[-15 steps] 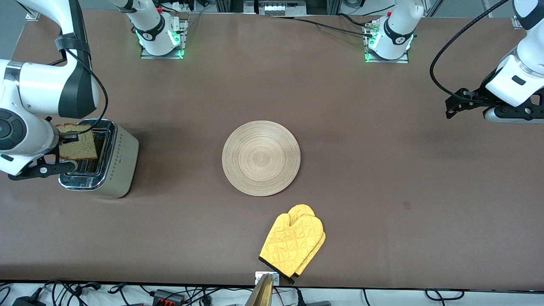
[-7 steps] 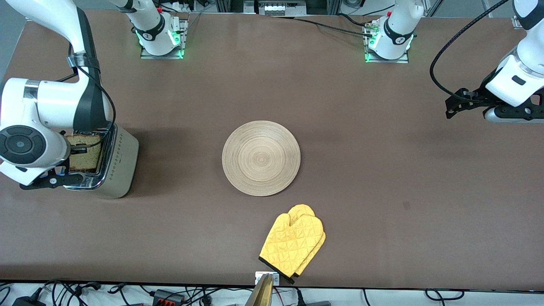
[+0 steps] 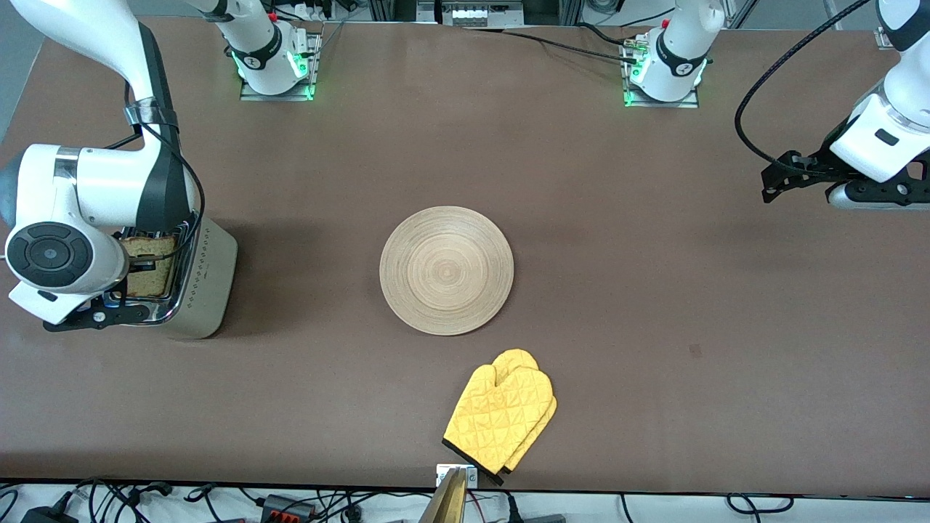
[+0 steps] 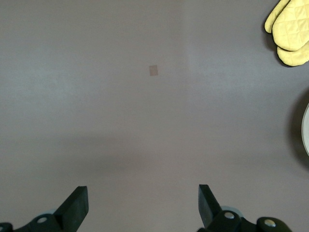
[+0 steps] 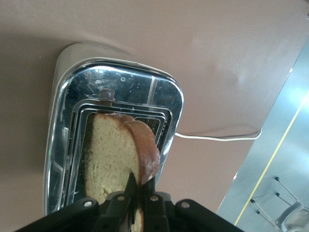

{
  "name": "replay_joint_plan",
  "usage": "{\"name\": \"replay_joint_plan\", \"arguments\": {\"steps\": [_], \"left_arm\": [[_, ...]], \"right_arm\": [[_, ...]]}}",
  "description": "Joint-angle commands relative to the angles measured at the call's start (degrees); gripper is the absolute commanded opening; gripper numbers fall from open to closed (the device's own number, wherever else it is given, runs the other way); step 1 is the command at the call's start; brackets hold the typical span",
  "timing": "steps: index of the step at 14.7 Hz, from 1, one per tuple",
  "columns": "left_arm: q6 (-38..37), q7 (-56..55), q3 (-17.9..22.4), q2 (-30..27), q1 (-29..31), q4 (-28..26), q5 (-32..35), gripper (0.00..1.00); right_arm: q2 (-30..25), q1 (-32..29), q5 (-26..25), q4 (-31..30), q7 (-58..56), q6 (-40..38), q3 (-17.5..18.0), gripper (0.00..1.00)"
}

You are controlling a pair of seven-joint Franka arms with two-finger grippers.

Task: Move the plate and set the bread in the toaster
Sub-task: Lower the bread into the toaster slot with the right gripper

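My right end effector (image 5: 137, 193) clenched on bread (image 3: 149, 265) at frame's left, slice upright, edge-down into toaster (image 3: 196, 276) slot, left end effector (image 4: 143, 205) released, waiting.

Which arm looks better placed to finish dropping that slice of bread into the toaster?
The right. Its hand is shut on the pale brown bread slice, right over the chrome-topped beige toaster. The left hand waits open over bare table at the left arm's end.

Bright, even overhead light, soft shadows beside the toaster (image 3: 207, 280), glare on its chrome top, sharp focus.
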Motion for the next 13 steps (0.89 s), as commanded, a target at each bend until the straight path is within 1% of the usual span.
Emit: {"name": "replay_joint_plan", "arguments": {"steps": [1, 4, 5, 6, 7, 9, 10, 11, 13], "left_arm": [[-1.2, 0.0, -0.1, 0.0, 0.2, 1.0, -0.7, 1.0], [-1.2, 0.0, -0.1, 0.0, 0.3, 1.0, -0.7, 1.0], [-1.2, 0.0, -0.2, 0.0, 0.2, 1.0, -0.7, 1.0], [-1.2, 0.0, -0.2, 0.0, 0.2, 1.0, -0.7, 1.0], [-1.2, -0.1, -0.2, 0.0, 0.2, 1.0, -0.7, 1.0], [-1.2, -0.1, -0.2, 0.0, 0.2, 1.0, -0.7, 1.0], [-1.2, -0.1, -0.2, 0.0, 0.1, 1.0, -0.7, 1.0], [-1.2, -0.2, -0.2, 0.0, 0.0, 1.0, -0.7, 1.0], [-1.2, -0.5, -0.2, -0.1, -0.4, 1.0, -0.7, 1.0]], "right_arm": [[0.8, 0.5, -0.3, 1.5, 1.9, -0.1, 0.4, 0.07], [0.8, 0.6, -0.3, 1.5, 1.9, -0.1, 0.4, 0.08], [0.8, 0.6, -0.4, 1.5, 1.9, -0.1, 0.4, 0.1], [0.8, 0.7, -0.5, 1.5, 1.9, -0.2, 0.4, 0.21], [0.8, 1.3, -0.7, 1.5, 1.8, -0.5, 0.4, 0.62], [0.6, 1.5, -0.6, 1.5, 1.3, -0.6, 0.4, 0.96], [0.3, 1.6, -0.6, 1.6, 0.9, -0.8, 0.4, 1.0], [0.0, 1.8, -0.3, 1.5, 0.8, -1.0, 0.4, 1.0], [-0.5, 2.0, -0.1, 1.9, 0.8, -4.1, 0.5, 1.0]]}}
